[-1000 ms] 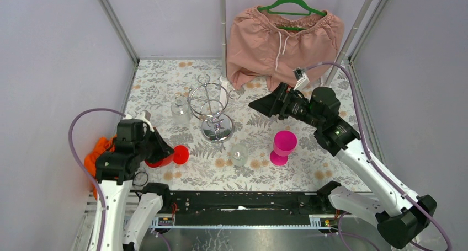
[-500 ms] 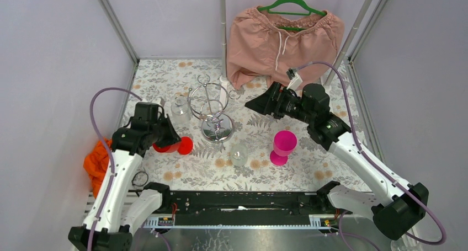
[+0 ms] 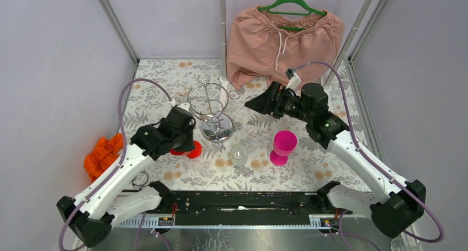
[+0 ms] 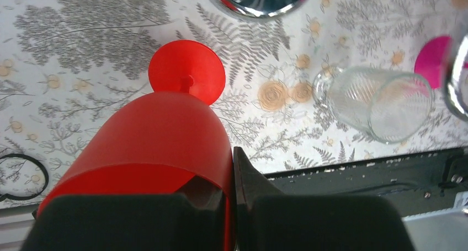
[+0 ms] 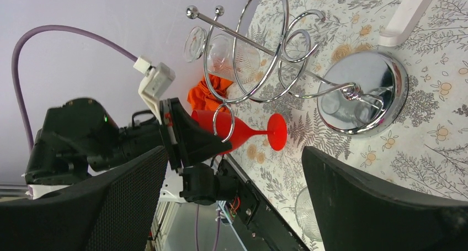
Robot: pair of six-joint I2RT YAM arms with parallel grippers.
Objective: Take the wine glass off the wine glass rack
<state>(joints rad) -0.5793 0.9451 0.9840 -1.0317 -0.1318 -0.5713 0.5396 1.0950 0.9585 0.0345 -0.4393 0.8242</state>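
Standing at the near edge, I see first the left gripper (image 4: 229,176). It is clenched on the rim of the red plastic wine glass (image 4: 160,135), with one finger inside the bowl and the other outside, so the wall is pinched between them. The glass points away from this gripper, tilted, its round foot toward the table with the grey fern and flower cloth (image 4: 83,41). If the foot touches the cloth, I cannot tell.

To the right of this gripper a clear ribbed drinking glass (image 4: 375,102) stands upright. Further to the right a magenta plastic goblet (image 3: 283,146) stands upright. Well to the left of the gripper is a crumpled orange cloth (image 3: 102,154).

Just beyond the red foot, ahead of the left gripper, stands the shiny chrome wire wine glass rack (image 3: 216,128), with a round mirror base, a central post and a ring of curled hooks. The red glass is beside the rack and apart from its hooks.

On the other side of the rack the right gripper (image 5: 234,163) hovers with its fingers spread wide, grasping nothing, and it is turned toward the rack. Beyond the rack from this gripper is a clear wine glass (image 5: 229,55) with its foot up, level with the ring. Whether it hangs on a hook I cannot tell.

Far behind the right gripper, pink cotton shorts (image 3: 284,36) hang on a green hanger (image 3: 292,5).
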